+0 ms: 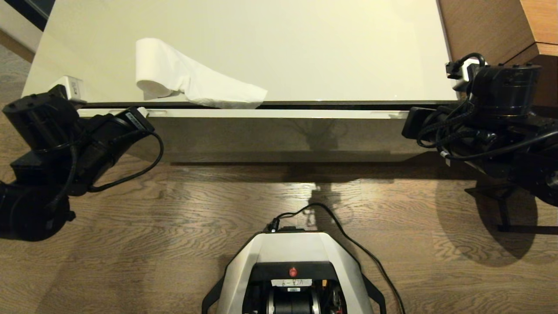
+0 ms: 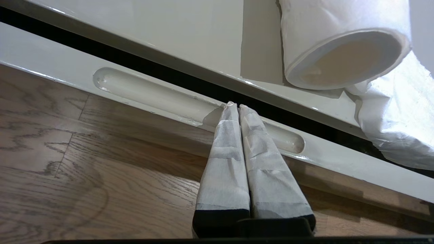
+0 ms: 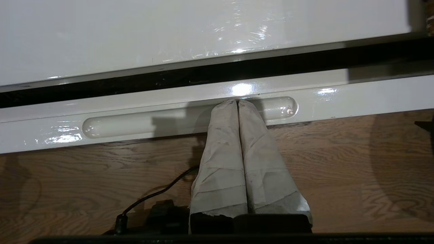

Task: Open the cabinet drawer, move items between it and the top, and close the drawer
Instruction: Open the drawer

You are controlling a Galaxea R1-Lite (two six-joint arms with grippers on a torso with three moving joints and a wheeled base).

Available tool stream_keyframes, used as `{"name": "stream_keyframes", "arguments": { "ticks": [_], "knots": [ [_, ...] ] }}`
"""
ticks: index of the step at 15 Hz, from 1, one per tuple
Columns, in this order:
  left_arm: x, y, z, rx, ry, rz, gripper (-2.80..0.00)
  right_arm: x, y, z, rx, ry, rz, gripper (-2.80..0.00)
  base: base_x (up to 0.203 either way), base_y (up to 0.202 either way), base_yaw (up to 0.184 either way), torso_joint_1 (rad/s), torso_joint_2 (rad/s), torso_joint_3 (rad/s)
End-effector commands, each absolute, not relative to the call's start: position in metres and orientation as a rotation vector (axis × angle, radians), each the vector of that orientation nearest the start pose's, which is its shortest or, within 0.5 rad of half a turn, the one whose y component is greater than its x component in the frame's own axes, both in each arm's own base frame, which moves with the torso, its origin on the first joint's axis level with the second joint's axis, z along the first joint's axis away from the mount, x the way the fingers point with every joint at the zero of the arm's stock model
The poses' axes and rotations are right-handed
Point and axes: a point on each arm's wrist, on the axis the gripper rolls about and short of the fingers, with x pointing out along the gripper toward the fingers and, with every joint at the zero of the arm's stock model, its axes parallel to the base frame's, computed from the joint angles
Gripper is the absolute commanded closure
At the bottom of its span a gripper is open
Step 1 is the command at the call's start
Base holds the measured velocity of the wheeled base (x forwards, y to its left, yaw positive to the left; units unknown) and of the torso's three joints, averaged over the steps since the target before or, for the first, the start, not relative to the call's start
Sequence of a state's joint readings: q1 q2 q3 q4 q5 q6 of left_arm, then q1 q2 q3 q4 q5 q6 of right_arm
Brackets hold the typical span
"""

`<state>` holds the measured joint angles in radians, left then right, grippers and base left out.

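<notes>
Nearest, two grippers were clenched with nothing between their fingers, the left gripper [image 2: 234, 105] tipped into one slot [image 2: 152, 96] of the cabinet drawer [image 1: 279, 114] and the right gripper [image 3: 236, 101] into the other slot [image 3: 142, 122]. Behind the drawer's front edge, across a thin dark gap, one toilet paper roll [image 1: 159, 65] lay on the top [image 1: 327, 48], its loose sheet [image 1: 226, 93] trailing to the front edge.
</notes>
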<state>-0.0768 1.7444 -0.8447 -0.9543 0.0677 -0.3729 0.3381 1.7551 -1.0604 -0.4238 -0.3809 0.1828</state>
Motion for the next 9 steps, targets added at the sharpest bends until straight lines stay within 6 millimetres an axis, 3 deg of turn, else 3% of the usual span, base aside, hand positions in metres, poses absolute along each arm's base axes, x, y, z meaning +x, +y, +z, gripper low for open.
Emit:
{"name": "stream_keyframes", "arguments": {
  "ticks": [1, 6, 9],
  "knots": [
    [0.320, -0.023, 0.208, -0.378, -0.037, -0.018, 0.00, 0.316, 0.104, 0.210, 0.079, 0.268, -0.065, 0.00, 0.000, 0.000, 0.000, 0.000, 0.00, 0.000],
    [0.294, -0.024, 0.205, -0.374, -0.004, -0.023, 0.00, 0.280, 0.095, 0.212, 0.073, 0.293, -0.054, 0.00, 0.000, 0.000, 0.000, 0.000, 0.00, 0.000],
    [0.265, -0.027, 0.193, -0.372, 0.049, -0.036, 0.00, 0.251, 0.088, 0.208, 0.077, 0.328, -0.055, 0.00, 0.000, 0.000, 0.000, 0.000, 0.00, 0.000]
  ]
}}
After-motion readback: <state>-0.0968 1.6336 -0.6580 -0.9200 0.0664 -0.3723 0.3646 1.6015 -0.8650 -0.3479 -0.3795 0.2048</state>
